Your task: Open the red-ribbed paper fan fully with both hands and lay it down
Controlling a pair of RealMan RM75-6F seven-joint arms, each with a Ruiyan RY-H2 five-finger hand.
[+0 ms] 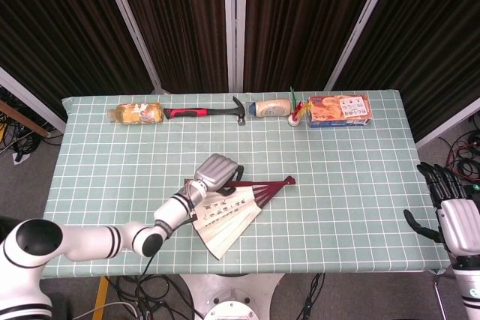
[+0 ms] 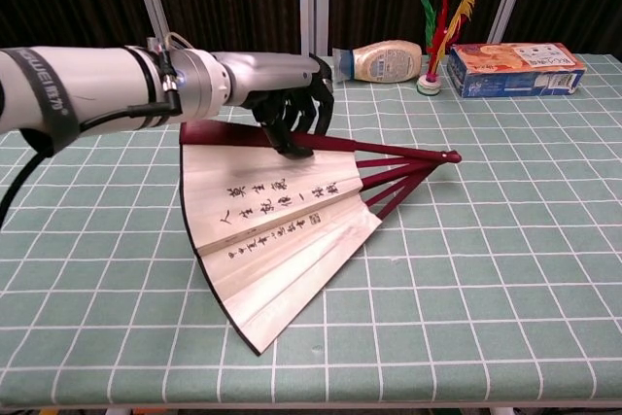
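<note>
A clear plastic bottle of amber liquid lies on its side at the far left of the back row on the counter, which is covered in a green grid-patterned cloth. Next to it lies a hammer with a red and black handle, then a cream squeeze bottle on its side.

Nearer the front, the left robot hand reaches in from the left with its fingers curled downward. The thumb and fingers grip the top dark red rib of the red-ribbed paper fan. The fan, partly spread, is being lifted off the counter, its cream leaf with dark calligraphy fanning toward the front edge and its red ribs meeting at a pivot on the right.

Further right in the back row stand a feathered shuttlecock in red, yellow and green and an orange and blue snack box.

Off the counter's right edge, the right robot hand hangs with fingers apart, holding nothing.
</note>
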